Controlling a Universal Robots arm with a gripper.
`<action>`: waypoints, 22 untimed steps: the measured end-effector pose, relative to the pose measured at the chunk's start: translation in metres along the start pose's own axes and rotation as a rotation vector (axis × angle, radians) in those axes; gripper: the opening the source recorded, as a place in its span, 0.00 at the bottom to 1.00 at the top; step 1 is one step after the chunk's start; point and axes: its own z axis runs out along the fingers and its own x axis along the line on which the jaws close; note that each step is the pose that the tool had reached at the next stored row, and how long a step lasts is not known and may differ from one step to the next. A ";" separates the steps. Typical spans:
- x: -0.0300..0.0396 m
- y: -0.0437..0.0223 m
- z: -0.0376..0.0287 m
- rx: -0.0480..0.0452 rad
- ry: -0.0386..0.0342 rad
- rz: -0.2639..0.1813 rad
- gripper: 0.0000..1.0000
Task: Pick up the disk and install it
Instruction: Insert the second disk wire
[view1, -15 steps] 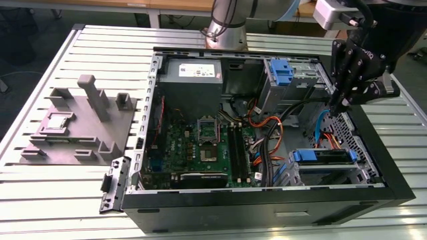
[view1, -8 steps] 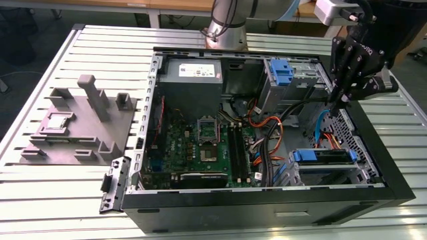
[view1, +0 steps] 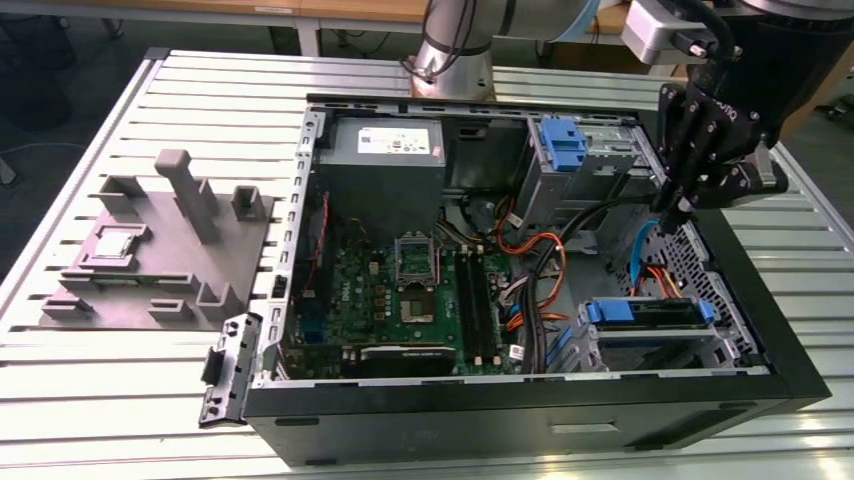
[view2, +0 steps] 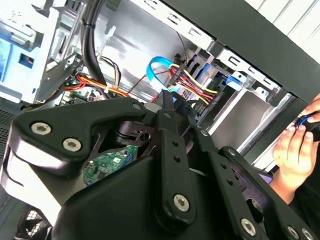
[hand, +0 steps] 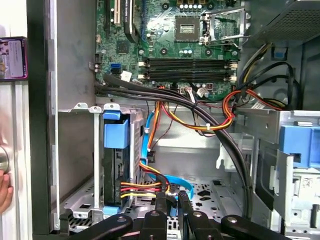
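Note:
The disk (view1: 647, 312) is a drive in a blue bracket, slotted on edge in the metal drive cage (view1: 667, 350) at the case's corner near the exterior view's right. In the first wrist view the disk (hand: 116, 165) stands in that cage beside red, yellow and blue cables. My gripper (view1: 681, 208) hangs above the case's right wall, up and away from the disk. Its black fingertips (hand: 161, 199) sit close together with nothing between them. The second wrist view shows the gripper (view2: 168, 100) pointing into the case over the cables.
The open black computer case (view1: 747, 330) holds a motherboard (view1: 400, 290), a grey power-supply box (view1: 387, 150) and an upright blue carrier (view1: 567, 145). A grey fixture plate (view1: 160, 250) lies left of the case. A person's hand (view2: 295, 150) is just outside the case wall.

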 end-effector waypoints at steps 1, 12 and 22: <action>0.0000 0.0000 0.0002 -0.0001 0.0040 0.000 0.24; 0.0000 0.0001 0.0002 -0.0001 0.0074 -0.001 0.24; 0.0000 -0.0002 0.0006 -0.0005 0.0407 -0.003 0.24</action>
